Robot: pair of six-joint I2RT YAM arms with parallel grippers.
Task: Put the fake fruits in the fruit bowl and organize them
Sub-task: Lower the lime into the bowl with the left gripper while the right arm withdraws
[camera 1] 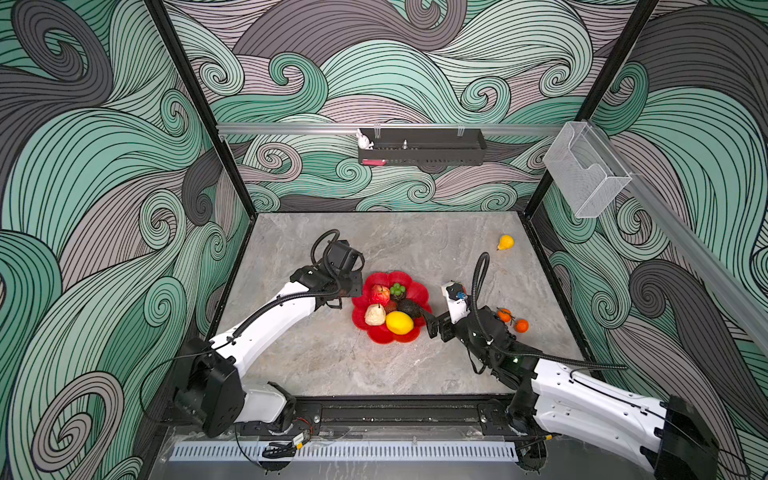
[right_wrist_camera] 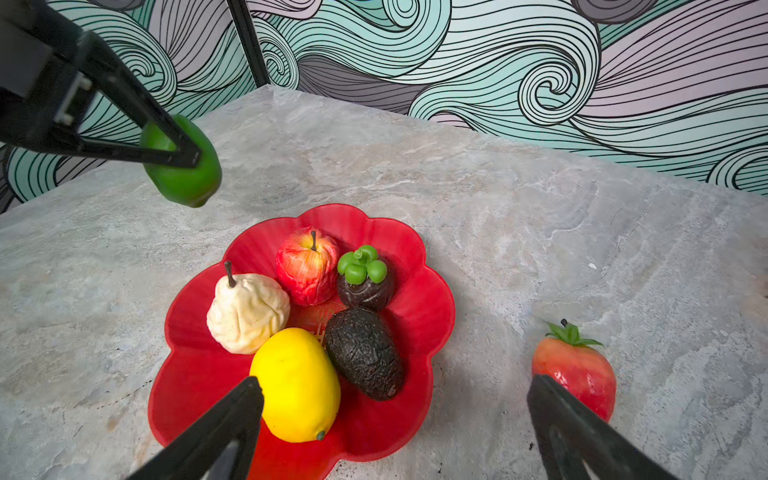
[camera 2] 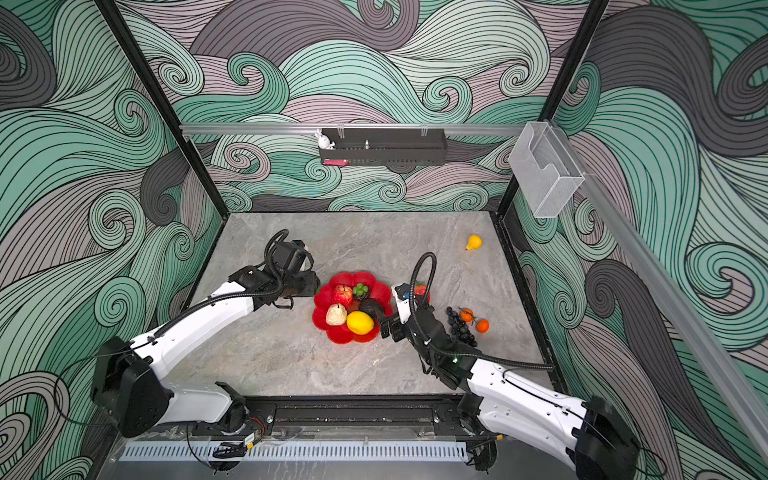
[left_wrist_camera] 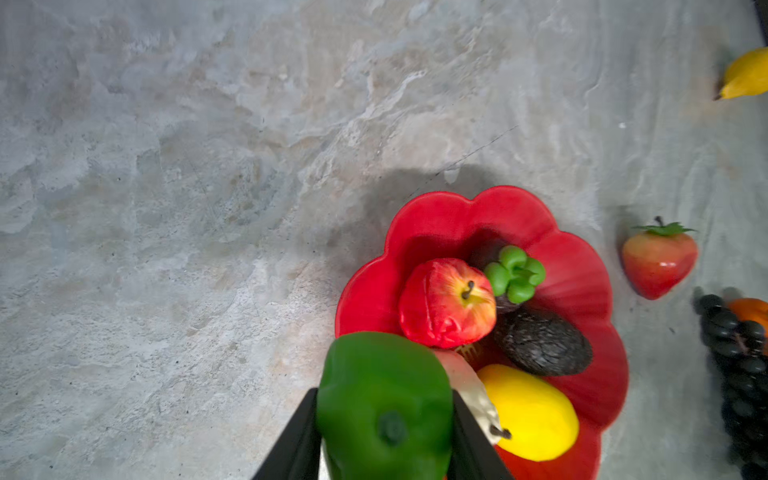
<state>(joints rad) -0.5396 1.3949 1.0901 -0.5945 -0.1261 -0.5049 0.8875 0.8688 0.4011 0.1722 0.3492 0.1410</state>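
Holding glossy green plastic fruit [right_wrist_camera: 191,187] in left jaws beside five-fruit scalloped red bowl [right_wrist_camera: 195,370]; right jaws released; red strawberry [right_wrist_camera: 577,365], others outstanding.

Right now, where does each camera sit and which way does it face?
Both top views: high above the arm bases, looking down on the table; both arms show.
Left wrist: above the bowl, looking down; left tool, shut on green fruit, shows.
Right wrist: low beside the bowl, facing the wall; open right tool shows.
Both wrists share bowl, strawberry.
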